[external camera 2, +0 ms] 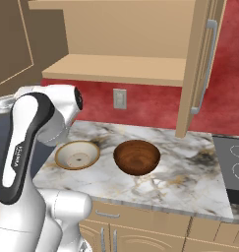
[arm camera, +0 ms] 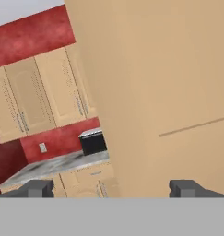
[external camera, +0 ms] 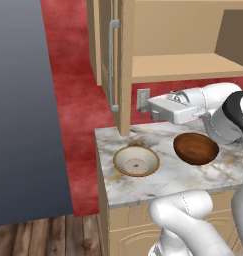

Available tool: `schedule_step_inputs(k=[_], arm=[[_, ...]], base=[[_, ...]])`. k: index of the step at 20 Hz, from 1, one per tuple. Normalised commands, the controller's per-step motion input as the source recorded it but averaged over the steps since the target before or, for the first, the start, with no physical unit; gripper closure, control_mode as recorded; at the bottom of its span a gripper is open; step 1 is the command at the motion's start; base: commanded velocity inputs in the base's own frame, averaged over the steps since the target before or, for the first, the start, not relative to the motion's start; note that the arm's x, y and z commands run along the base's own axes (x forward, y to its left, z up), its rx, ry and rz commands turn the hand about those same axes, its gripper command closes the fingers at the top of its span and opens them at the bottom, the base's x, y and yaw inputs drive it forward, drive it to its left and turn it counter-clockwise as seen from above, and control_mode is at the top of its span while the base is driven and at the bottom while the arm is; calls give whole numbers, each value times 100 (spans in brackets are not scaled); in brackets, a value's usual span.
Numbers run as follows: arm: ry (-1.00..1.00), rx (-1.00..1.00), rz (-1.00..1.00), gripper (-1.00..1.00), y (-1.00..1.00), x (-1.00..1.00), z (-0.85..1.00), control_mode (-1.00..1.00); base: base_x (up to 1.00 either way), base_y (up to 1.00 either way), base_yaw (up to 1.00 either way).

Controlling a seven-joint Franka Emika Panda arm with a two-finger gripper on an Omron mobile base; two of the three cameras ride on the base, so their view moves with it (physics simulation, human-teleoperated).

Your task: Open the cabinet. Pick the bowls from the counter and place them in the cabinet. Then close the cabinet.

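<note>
The cabinet hangs open, its inner shelf bare. Its left door stands edge-on with a silver bar handle; the right door is swung out too. On the marble counter sit the bowls: a shallow cream-white one and a deeper reddish-brown one. My gripper hovers above the counter's back part, pointing toward the left door. In the hand view my gripper is open, with nothing between the fingertips and a tan door panel close ahead.
A wall outlet sits on the red wall behind the counter. A stovetop adjoins the counter's right end. A tall grey panel stands to the left across a gap. Base cabinet drawers run below.
</note>
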Motion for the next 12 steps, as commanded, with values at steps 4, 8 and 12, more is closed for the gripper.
schedule_step_inputs(k=[4,8,12], arm=[[0,-1,-23,-100,-47,-2,0,-100],[1,-14,-43,-100,-52,8,-13,-100],[2,-14,-33,-100,-48,34,-21,-100]], base=[[0,0,0],[0,0,0],[0,0,0]])
